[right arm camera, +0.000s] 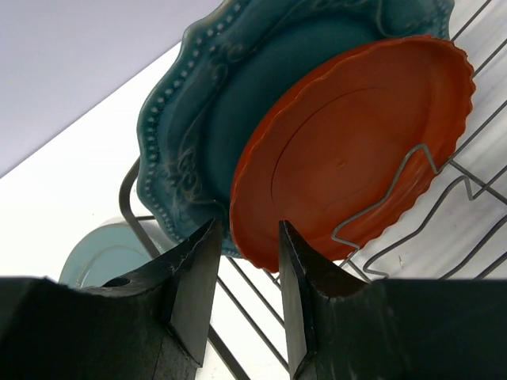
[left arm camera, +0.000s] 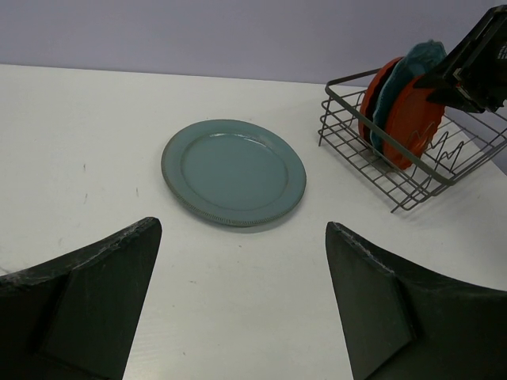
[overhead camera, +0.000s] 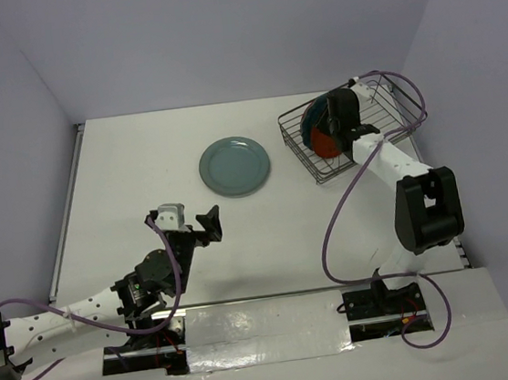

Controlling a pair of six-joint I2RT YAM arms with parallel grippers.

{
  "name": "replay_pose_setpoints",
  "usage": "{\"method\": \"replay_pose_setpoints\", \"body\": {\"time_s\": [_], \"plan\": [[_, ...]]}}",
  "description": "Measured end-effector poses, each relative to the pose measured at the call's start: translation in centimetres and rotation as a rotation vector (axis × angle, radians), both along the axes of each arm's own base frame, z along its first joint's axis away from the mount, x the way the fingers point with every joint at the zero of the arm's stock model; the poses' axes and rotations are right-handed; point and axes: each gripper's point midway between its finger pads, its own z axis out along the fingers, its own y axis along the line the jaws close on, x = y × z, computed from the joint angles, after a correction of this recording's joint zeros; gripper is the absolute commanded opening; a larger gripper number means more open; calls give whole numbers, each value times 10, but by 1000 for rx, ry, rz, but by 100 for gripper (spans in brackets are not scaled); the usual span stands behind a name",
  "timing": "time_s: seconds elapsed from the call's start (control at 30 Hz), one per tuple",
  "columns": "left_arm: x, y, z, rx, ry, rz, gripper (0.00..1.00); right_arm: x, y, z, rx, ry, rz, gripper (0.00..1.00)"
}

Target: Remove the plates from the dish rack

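Note:
The dish rack (overhead camera: 297, 145), a dark wire basket, stands at the far right. In it a red-orange plate (right arm camera: 356, 150) stands upright in front of a teal scalloped plate (right arm camera: 206, 103). In the left wrist view a second red-orange plate (left arm camera: 374, 89) stands behind the teal one (left arm camera: 424, 55). My right gripper (right arm camera: 244, 229) is over the rack (right arm camera: 127, 198), jaws a little apart, at the upper part of the front red-orange plate. A pale grey-green plate (overhead camera: 235, 166) lies flat on the table. My left gripper (overhead camera: 210, 224) is open and empty, short of that plate (left arm camera: 234, 170).
White table inside pale walls at the back and both sides. The rack (left arm camera: 352, 77) sits close to the right wall. The right arm's purple cable (overhead camera: 332, 227) loops over the table between rack and base.

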Motion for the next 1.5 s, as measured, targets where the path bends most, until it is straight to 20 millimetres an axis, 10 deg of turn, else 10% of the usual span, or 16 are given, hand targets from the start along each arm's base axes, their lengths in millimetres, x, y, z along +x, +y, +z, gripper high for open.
{"method": "replay_pose_setpoints", "body": {"time_s": [0.93,1.3,1.5], "plan": [[0,-3,2,4,1,-9,97,26,-3,-8,15,3,-4,19],[0,-3,2,3,1,-8,97,28,-2,-10,21,6,1,30],[0,-3,2,3,1,-8,97,31,-2,-12,23,9,2,16]]}}
